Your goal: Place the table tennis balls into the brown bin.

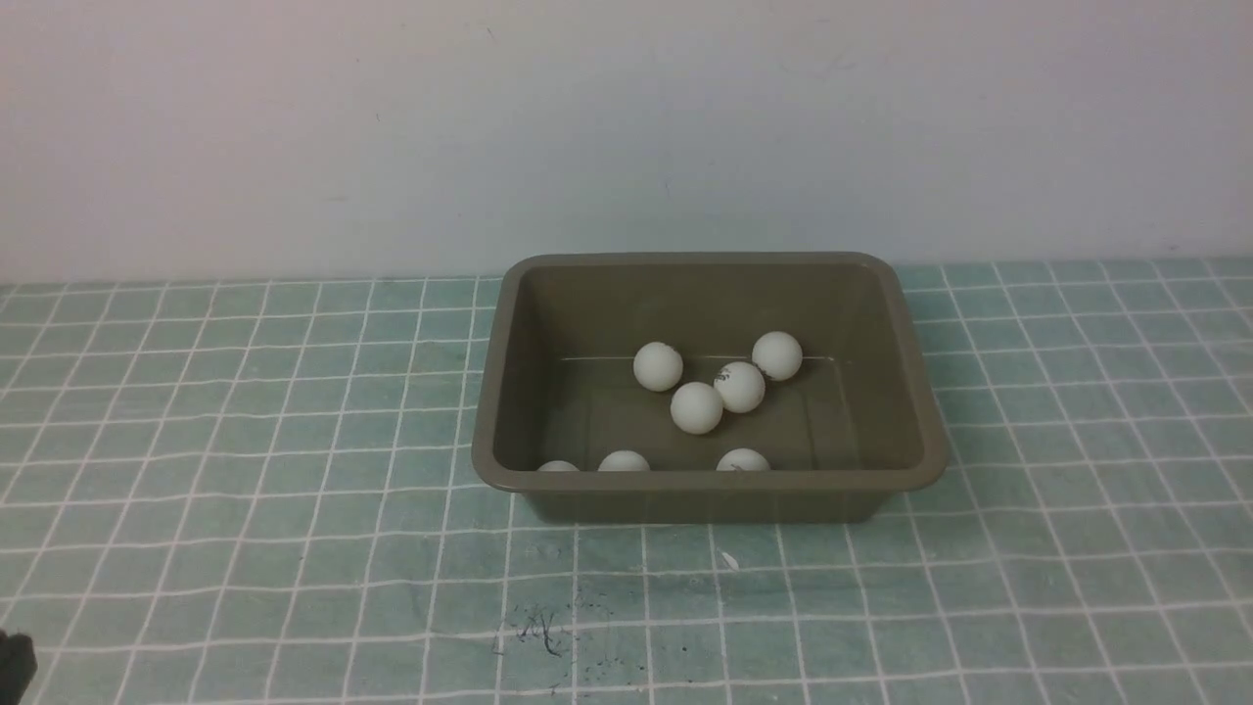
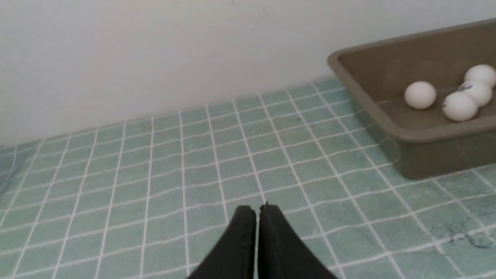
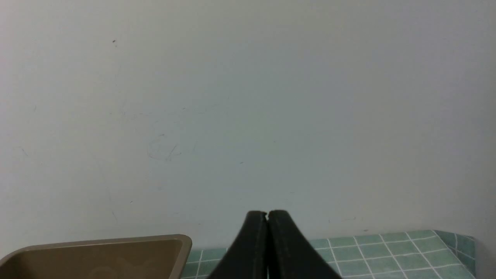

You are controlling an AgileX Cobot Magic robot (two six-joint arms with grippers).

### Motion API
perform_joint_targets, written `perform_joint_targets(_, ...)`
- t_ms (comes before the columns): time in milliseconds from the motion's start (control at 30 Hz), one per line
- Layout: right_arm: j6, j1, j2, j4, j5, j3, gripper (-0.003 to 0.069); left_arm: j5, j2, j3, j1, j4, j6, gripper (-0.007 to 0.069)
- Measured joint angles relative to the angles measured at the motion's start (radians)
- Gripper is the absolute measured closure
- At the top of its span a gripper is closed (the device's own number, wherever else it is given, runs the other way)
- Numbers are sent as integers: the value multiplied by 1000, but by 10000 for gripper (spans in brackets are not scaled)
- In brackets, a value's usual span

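Has left claw and right claw both closed, tips together, gripping nothing. Holds seven white table tennis balls inside the brown bin, three partly hidden behind the near rim. Shows the bin upright on the gridded surface.

Closed hand; brown bin partly visible; pale wall behind.

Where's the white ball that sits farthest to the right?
In the front view, that ball lies inside the brown bin, near its back wall, just behind and right of a ball with dark print.
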Motion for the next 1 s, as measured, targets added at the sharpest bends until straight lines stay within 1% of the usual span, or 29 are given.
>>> perform_joint_targets(167, 0, 0, 0, 0, -2, 2, 673, -10, -18, 159, 20, 3, 2, 629)
perform_joint_targets(200, 0, 0, 0, 0, -2, 2, 673, -42, -18, 165, 20, 3, 1, 629)
perform_joint_targets(367, 0, 0, 0, 0, -1, 2, 673, -109, -18, 176, 21, 1, 1, 629)
perform_joint_targets(1000, 0, 0, 0, 0, -2, 2, 673, -119, -18, 177, 21, 0, 1, 629)
